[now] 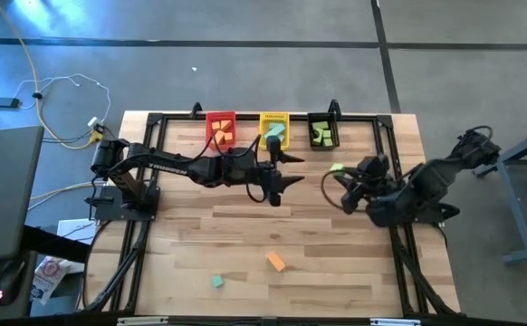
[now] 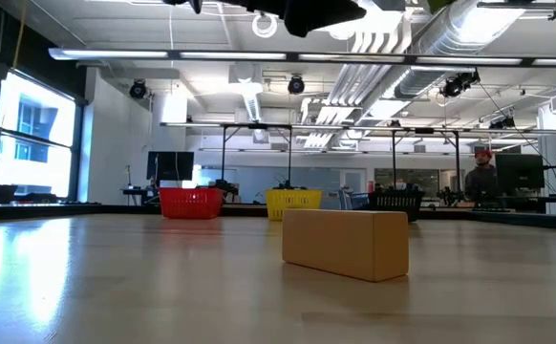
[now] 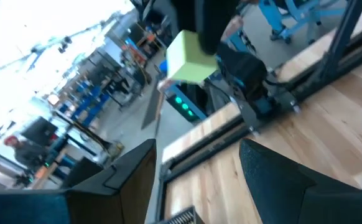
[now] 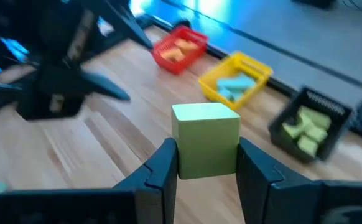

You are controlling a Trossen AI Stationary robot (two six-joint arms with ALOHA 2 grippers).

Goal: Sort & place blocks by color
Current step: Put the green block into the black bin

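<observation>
Green block (image 4: pixel 206 148) clamped between the right gripper (image 1: pixel 340 178)'s two fingers, lifted off the table (image 1: pixel 336 263), flat faces square to the fingers, no obvious long axis from the wrist view. Sits near the table's right side, a bit in front of the black bin (image 1: pixel 322 132). No readable writing on any block or bin; some white lettering on the left arm (image 1: pixel 168 167) but too small to make out. Left gripper (image 1: pixel 286 170) partly open, holding nothing, hanging over the table just in front of the yellow bin (image 1: pixel 274 129). Red bin (image 1: pixel 221 129) holding orange blocks, yellow bin holding teal ones, black bin holding green ones, all three in a row along the far edge. Two loose ones left on the wood near the front: orange block (image 1: pixel 275 262), a short bar lying flat and angled diagonally, and teal block (image 1: pixel 217 282) a little further left and closer to the front edge. Person (image 2: pixel 483 177) visible way back in the room in the low view.
</observation>
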